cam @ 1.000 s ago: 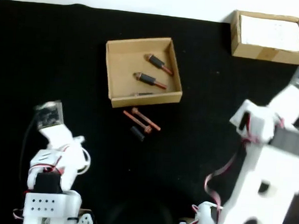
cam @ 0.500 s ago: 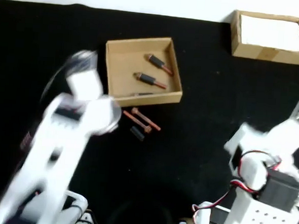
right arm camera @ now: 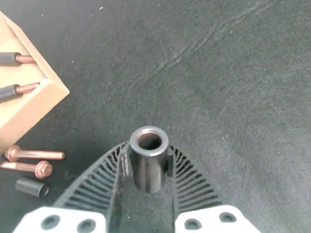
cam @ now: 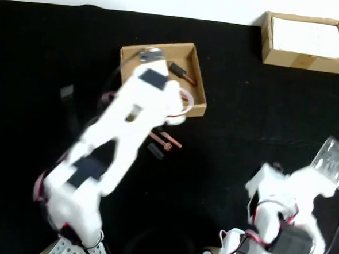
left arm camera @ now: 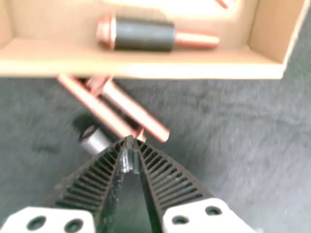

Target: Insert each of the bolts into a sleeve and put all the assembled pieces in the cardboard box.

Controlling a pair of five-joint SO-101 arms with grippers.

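Left gripper (left arm camera: 129,144) hangs low over black counter (left arm camera: 243,145), just in front of cardboard box (left arm camera: 146,70). Fingers (left arm camera: 160,170) pressed together, holding nothing, tips right above two loose bolts (left arm camera: 119,111) lying side by side near box's front wall. Loose sleeve (left arm camera: 93,141) lies just beside bolts. Assembled piece (left arm camera: 146,35) rests inside box. Right gripper (right arm camera: 147,153), well apart from box, fingers clamped on another sleeve (right arm camera: 148,167), its open end toward wrist camera. Smaller box (cam: 303,59) sits at far right.
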